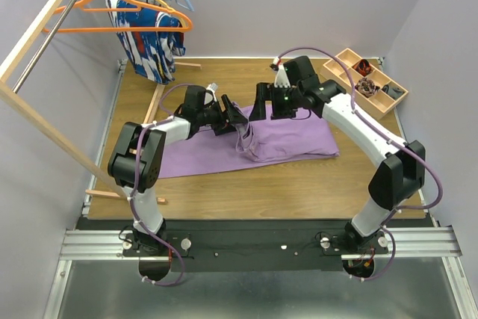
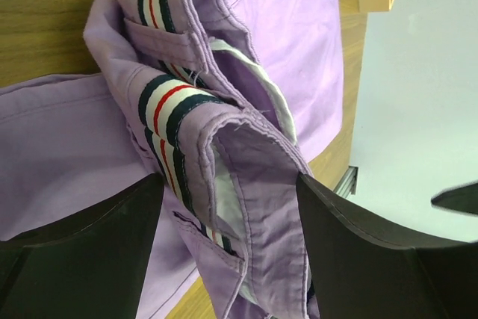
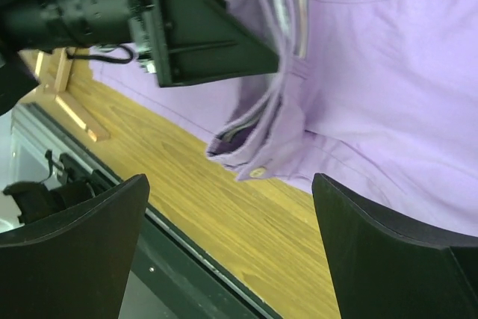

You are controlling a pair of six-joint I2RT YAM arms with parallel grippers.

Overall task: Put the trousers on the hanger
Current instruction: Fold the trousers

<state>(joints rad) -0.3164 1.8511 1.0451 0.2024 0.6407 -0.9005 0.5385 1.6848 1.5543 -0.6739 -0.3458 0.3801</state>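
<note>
While the trousers lie spread on the bench: the step in hand is the first pickup, at the waistband.
left end effector: jaws wide, straddling the bunched, striped waistband fold, not yet clamped on it.
right end effector: jaws wide, holding nothing, hovering near the buttoned edge.
orange hanger: hung on the wooden rack at far left, well apart from the trousers.
next move: probably closing the left jaws on the fold and lifting; the soft cloth may slip.
</note>
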